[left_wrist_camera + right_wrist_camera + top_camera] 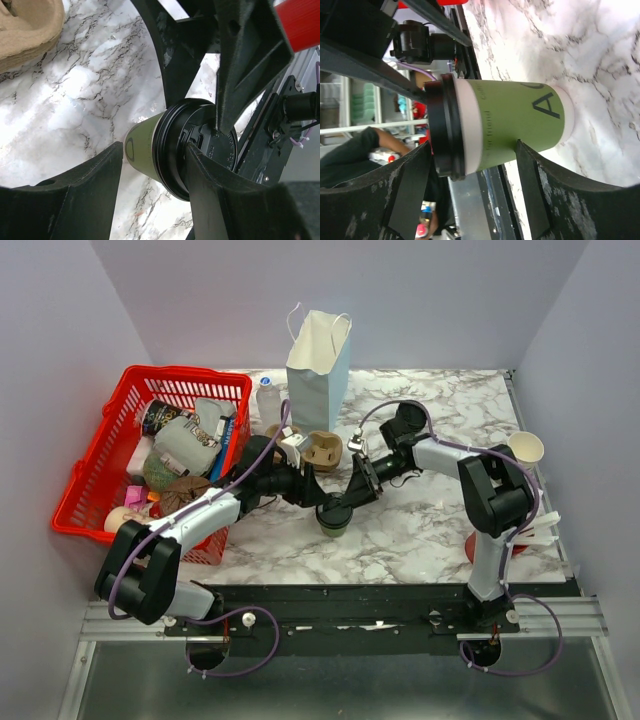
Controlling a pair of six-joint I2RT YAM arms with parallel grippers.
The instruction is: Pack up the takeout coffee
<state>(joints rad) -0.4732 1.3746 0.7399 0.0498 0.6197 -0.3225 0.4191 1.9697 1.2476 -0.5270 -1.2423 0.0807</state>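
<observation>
Top view: left arm (pixel 190 520) stretched low from its base toward 2 o'clock; right arm (pixel 440 453) upright from its base, elbow folded, wrist bent back toward 7 o'clock; tips nearly meet. Left gripper (pixel 156 147): fingers spread, clamping unclear; right gripper (pixel 472 145): jaws apart.

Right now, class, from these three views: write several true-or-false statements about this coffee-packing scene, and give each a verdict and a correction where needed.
1. The takeout coffee stands upright on the marble table with its black lid on. True.
2. The white paper bag lies flat on its side. False: it stands upright, open at the top.
3. The red basket sits on the robot's right. False: it is at the left edge.
4. The left gripper and right gripper are both at the coffee, fingers apart. True.
</observation>
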